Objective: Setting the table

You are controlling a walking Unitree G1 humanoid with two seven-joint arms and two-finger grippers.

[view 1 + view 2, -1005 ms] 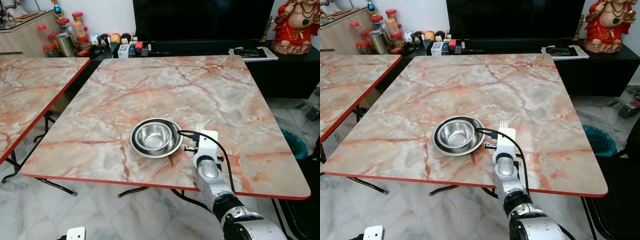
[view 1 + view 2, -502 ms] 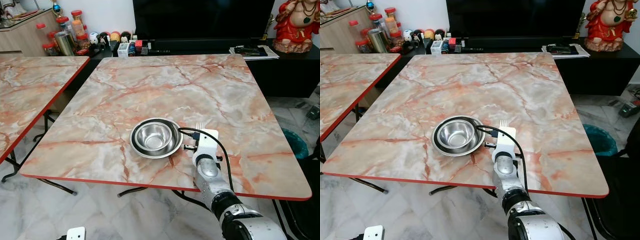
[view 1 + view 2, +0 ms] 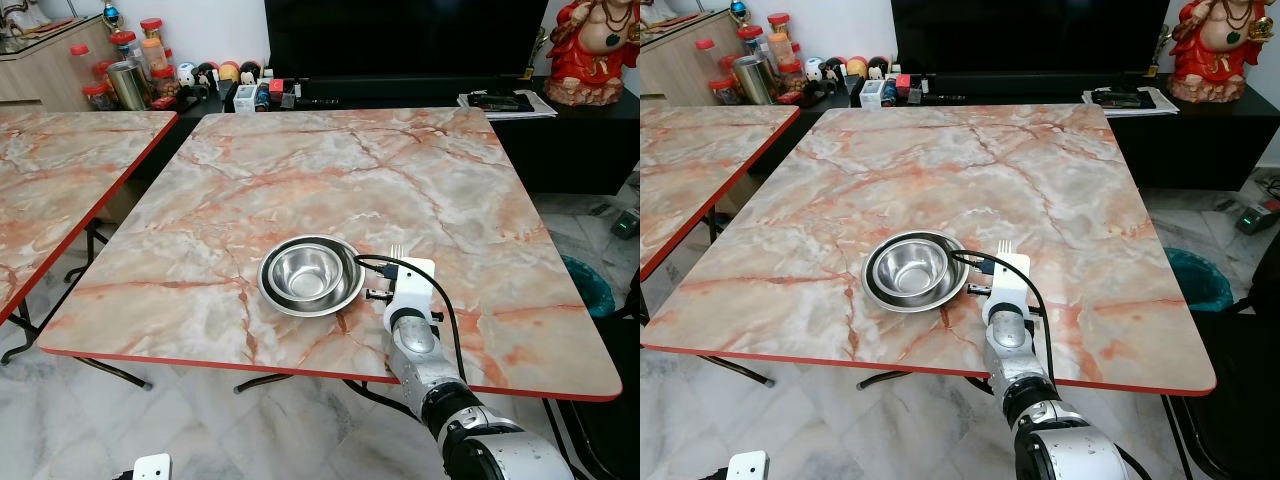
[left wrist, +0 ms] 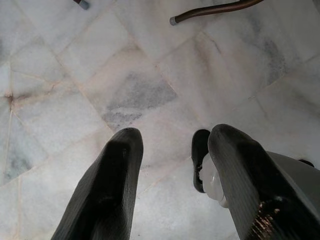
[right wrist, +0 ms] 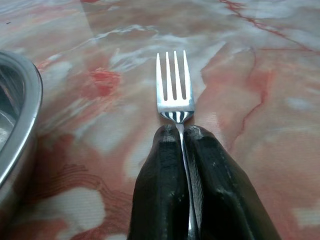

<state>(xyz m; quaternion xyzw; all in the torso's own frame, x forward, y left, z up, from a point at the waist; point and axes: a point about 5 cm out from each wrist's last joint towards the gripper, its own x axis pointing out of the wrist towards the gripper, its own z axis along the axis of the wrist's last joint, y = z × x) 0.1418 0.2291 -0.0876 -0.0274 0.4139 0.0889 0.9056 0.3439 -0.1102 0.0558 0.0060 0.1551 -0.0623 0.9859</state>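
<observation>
Steel fork (image 5: 175, 95) pinched in right jaws (image 5: 182, 131), bowl (image 3: 311, 275) beside

Shiny metal fork (image 5: 174, 95), polished steel bowl (image 3: 311, 275), glossy marble-patterned table (image 3: 330, 170)

I see a silver fork (image 5: 175, 90) between black fingers (image 5: 162, 185), a shiny steel bowl (image 3: 311, 274), and pink-veined marble table (image 3: 330, 170) edged red.

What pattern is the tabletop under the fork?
Pink-orange marble with grey-white patches and red veins, table edged in red; clearest in the right wrist view. Fork.
</observation>
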